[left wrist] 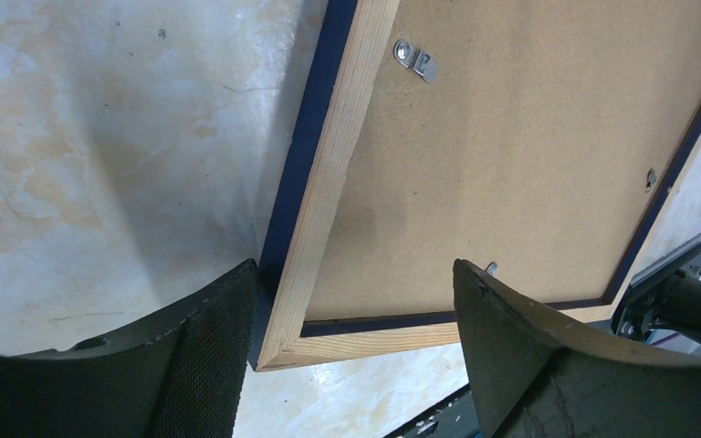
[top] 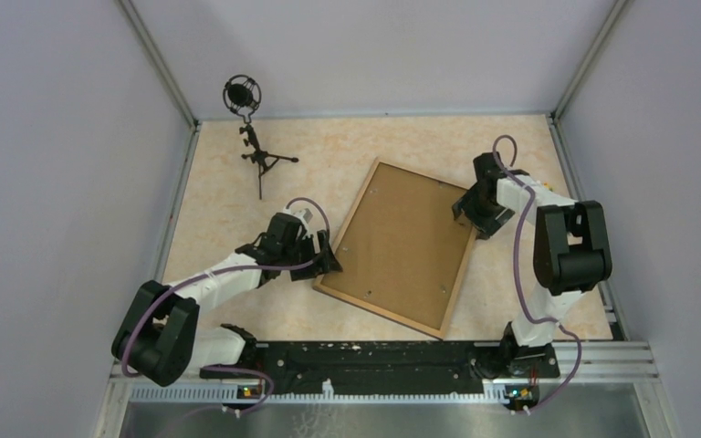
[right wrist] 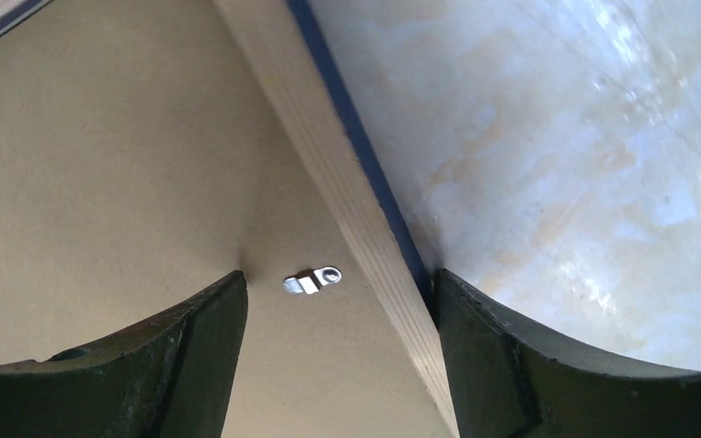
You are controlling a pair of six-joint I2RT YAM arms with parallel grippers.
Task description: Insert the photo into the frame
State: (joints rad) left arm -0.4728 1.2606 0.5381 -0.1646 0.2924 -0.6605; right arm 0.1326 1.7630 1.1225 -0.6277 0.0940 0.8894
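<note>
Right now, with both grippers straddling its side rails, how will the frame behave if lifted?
The frame should probably feel stiff: wooden rails with a backing board filling them. Likely light for its size, since the rails are thin. Lying flat, it may be hard to get under, and the metal clip might let the board shift.

Left tool (top: 328,256), right tool (top: 473,219) low, angled inward, jaws wide apart.

Bright, even light; soft shadows
</note>
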